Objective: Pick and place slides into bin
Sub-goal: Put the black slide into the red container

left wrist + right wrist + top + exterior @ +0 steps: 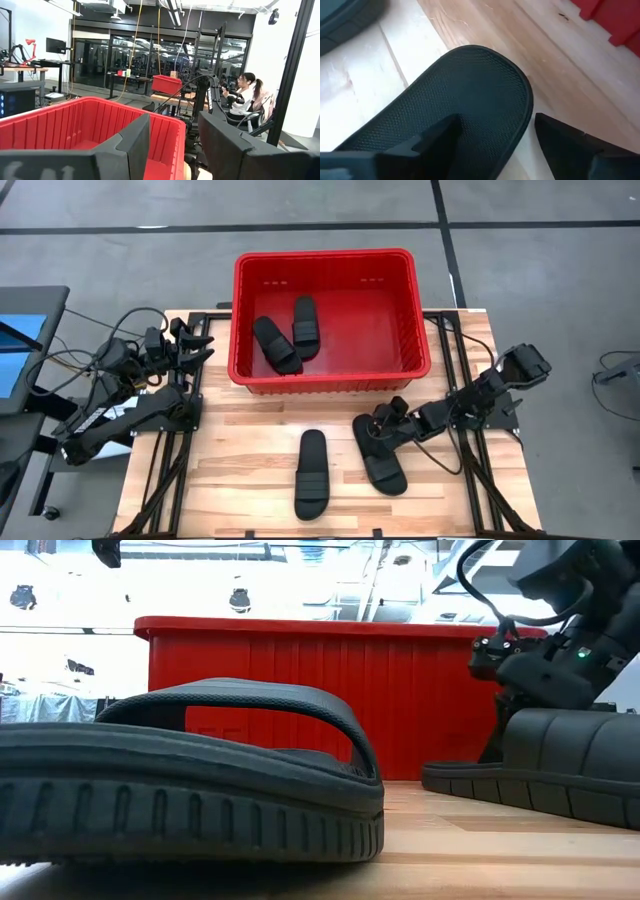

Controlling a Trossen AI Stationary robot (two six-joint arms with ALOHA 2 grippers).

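The red bin (410, 320) stands at the table's far middle, with two black slides (285, 335) lying on its bottom. Two more slides lie flat on the table: one (312, 473) near the front middle, one (382, 458) to its right. My right gripper (378, 423) is open and low at the far end of the right slide (470, 85). My left gripper (195, 345) is open and empty, raised beside the bin's left wall (60, 125). My right gripper straddles the rim of the right slide's far end (522, 100), coming slanting down from the table's right. One finger (437, 140) is over the footbed and the other (565, 142) is outside the sole's edge. Whether either finger touches the slide, I cannot tell. The slide lies flat on the table.
In the low view the front slide (190, 770) fills the foreground and the bin's near wall (330, 690) rises behind it. Bare wood lies at the table's left front (230, 470). A person sits at another station beyond the table (245, 95).
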